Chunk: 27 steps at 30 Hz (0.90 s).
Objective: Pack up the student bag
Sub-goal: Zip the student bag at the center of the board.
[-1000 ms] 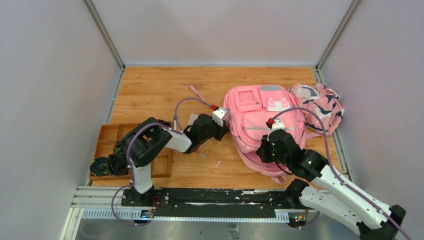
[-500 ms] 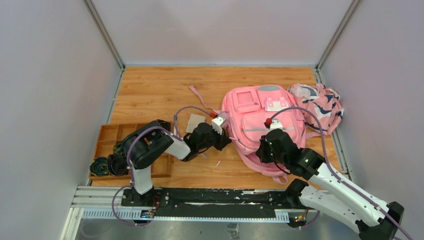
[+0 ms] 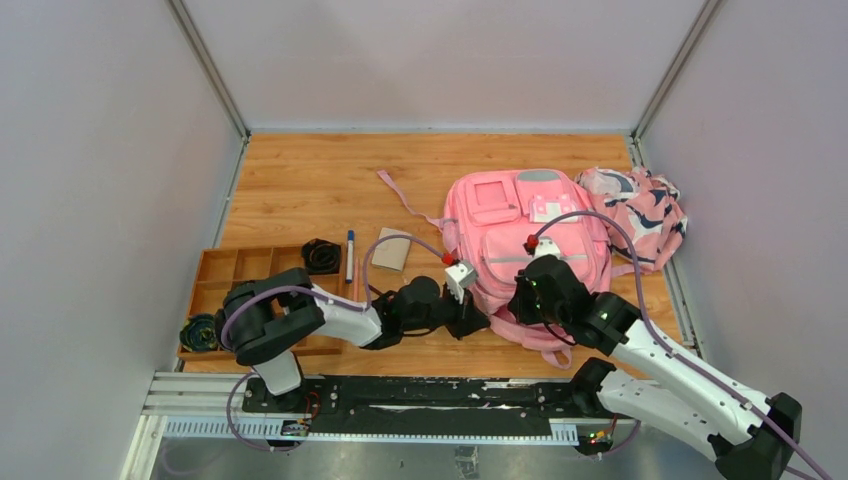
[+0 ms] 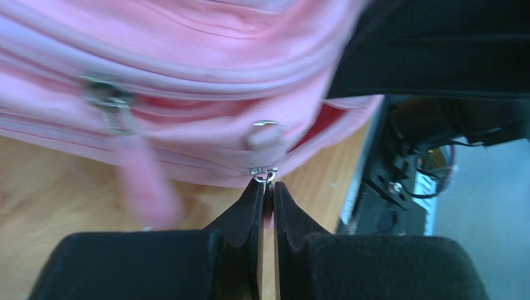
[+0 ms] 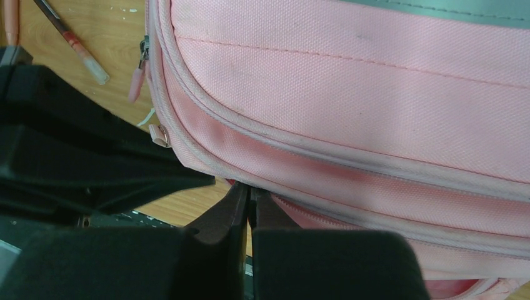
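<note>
on the wooden worktop (image 3: 300, 190), right of centre, lies the large pink fabric backpack (image 3: 520, 235). only the left wrist view shows the left pincer (image 4: 266, 185) closed on a small silver zipper pull (image 4: 265, 171) at the bag's near edge. the right wrist view shows the right pincer (image 5: 250, 195) pinched shut on its pink seam. at far left, a brown compartmented tray (image 3: 262, 250) holds dark rolled items (image 3: 200, 332).
</note>
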Motion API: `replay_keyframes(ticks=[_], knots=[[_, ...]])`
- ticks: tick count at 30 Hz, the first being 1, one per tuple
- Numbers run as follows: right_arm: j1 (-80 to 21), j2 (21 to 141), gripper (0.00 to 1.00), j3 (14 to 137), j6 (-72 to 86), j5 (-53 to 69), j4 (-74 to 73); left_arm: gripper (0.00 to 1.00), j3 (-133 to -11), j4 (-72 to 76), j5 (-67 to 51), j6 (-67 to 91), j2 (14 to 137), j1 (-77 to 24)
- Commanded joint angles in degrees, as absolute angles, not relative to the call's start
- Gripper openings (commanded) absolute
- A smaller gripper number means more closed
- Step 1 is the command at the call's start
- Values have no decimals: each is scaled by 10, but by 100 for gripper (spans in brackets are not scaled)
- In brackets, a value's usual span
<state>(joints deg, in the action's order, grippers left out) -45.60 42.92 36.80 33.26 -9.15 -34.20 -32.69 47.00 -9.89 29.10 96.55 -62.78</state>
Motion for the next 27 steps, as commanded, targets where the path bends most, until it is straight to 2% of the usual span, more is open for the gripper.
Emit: replay_keyframes(ticks=[1,4,7,8,9,12,14,18,21,23,27], knots=[[-450,422,1,367,347,-97,-306,0,-344,467,-114,343,950,-680],[-450,408,15,389,340,-101,-334,4,-349,464,-113,348,954,-699],[-451,378,34,443,326,-130,-400,11,-346,442,-110,346,940,-700],[-451,367,40,460,322,-145,-422,11,-345,430,-105,339,928,-700],[-450,355,45,473,319,-160,-440,2,-344,416,-99,328,916,-700],[-450,340,53,498,332,-242,-516,0,-357,372,-76,288,887,-699],[-450,349,54,496,363,-310,-568,0,-369,349,-44,262,876,-699],[-450,375,54,490,420,-369,-583,0,-390,295,-3,215,853,-684],[-439,388,49,470,456,-399,-583,0,-380,282,-7,211,831,-651],[-412,396,45,453,458,-393,-562,0,-371,281,-7,209,823,-638],[-327,437,37,405,381,-279,-426,0,-370,278,-1,198,839,-631]])
